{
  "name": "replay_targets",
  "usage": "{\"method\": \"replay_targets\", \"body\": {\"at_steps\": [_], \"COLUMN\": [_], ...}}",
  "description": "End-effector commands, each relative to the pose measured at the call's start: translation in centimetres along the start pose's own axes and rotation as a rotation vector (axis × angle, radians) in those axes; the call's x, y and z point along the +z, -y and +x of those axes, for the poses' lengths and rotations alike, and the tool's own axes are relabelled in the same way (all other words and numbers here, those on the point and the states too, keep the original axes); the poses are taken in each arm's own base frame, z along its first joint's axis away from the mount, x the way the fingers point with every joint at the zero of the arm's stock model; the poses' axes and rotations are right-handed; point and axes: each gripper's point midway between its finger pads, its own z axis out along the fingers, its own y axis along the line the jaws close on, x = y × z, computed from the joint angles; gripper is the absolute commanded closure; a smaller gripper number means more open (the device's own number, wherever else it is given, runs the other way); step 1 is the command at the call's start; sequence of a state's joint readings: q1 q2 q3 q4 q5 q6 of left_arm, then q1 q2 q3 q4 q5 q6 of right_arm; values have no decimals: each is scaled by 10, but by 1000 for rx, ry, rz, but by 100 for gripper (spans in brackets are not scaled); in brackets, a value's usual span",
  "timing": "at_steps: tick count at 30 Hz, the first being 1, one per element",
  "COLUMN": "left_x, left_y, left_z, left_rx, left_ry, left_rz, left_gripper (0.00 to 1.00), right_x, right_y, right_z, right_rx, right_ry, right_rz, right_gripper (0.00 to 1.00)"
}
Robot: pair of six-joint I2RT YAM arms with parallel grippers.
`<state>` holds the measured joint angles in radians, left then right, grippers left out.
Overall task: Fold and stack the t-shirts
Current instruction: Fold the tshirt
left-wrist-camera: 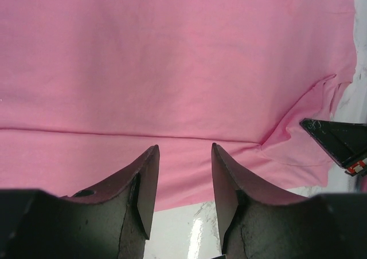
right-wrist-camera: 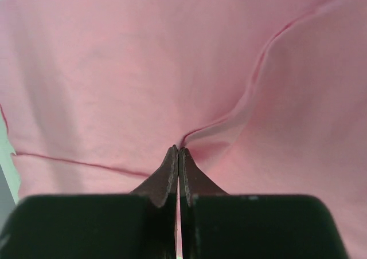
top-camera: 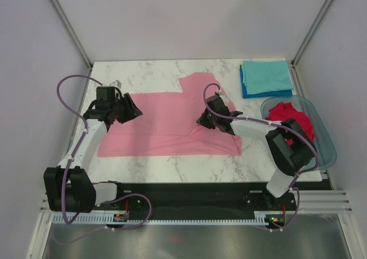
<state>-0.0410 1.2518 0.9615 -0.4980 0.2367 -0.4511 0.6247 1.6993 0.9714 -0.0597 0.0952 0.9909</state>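
The light pink t-shirt lies spread on the marble table, partly folded, with a sleeve toward the back. My left gripper is open over the shirt's left part; in the left wrist view the gripper has pink cloth beyond its tips. My right gripper is shut on a fold edge of the pink shirt; in the right wrist view the gripper pinches the fold. A crimson red shirt lies bunched in the tub. Folded teal and blue shirts are stacked at the back right.
A clear bluish plastic tub stands at the right edge of the table. The marble tabletop shows behind and in front of the pink shirt. Grey enclosure walls stand on three sides.
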Motion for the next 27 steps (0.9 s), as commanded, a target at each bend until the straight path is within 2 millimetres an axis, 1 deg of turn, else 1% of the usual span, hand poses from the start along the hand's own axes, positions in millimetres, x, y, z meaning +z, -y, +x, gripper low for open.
{"method": "replay_targets", "body": {"at_steps": [1,3,8,9,10,12,13,14,15,16,17,18,19,20,21,22,23,24,25,26,27], "left_x": [-2,-2,-1,-1,-1,0,0,1,0,1,1,1,0,0,0,0,0,0,1,3,4], "left_y": [1,1,0,0,-1,-3,-4,-4,-3,-4,-4,-4,-3,-1,0,6,11,16,23,35,42], "left_z": [-7,-8,-7,-6,-7,-7,-6,-6,-6,-5,-4,-5,-5,-4,-4,-3,-2,0,-1,7,8], "left_rx": [37,38,38,36,37,35,35,33,33,31,29,30,29,30,29,29,32,35,38,38,38], "left_ry": [38,40,36,35,38,37,35,35,35,32,31,33,34,29,27,18,9,0,-6,-40,-50], "left_rz": [3,3,-1,-1,-5,-12,-16,-16,-15,-16,-17,-14,-10,-4,3,34,55,77,104,149,170], "left_gripper": [51,51,50,50,50,50,50,50,49,49,49,49,49,49,48,48,48,48,48,48,48], "right_x": [7,13,23,25,25,25,24,22,17,11,12,6,3,2,-1,-2,-3,-6,-7,-11,-12], "right_y": [-37,-42,-51,-52,-56,-59,-63,-64,-66,-67,-62,-67,-67,-54,-55,-47,-42,-31,-25,-16,-7], "right_z": [-18,-16,-9,-11,-6,-4,-5,-7,-11,-16,-15,-20,-23,-21,-26,-29,-29,-25,-24,-21,-17], "right_rx": [-52,-64,-65,-63,-68,-77,-87,-94,-103,-121,-132,-140,-152,-169,-173,-180,-191,-201,-207,-216,-230], "right_ry": [47,37,17,21,-2,-16,-17,-13,-4,8,4,15,20,6,14,26,23,7,3,-8,-23], "right_rz": [-116,-138,-190,-198,-220,-236,-244,-242,-241,-231,-208,-211,-199,-137,-119,-78,-54,-12,9,38,61], "right_gripper": [100,100,100,100,99,90,82,79,75,69,67,66,64,63,62,63,64,65,67,69,70]}}
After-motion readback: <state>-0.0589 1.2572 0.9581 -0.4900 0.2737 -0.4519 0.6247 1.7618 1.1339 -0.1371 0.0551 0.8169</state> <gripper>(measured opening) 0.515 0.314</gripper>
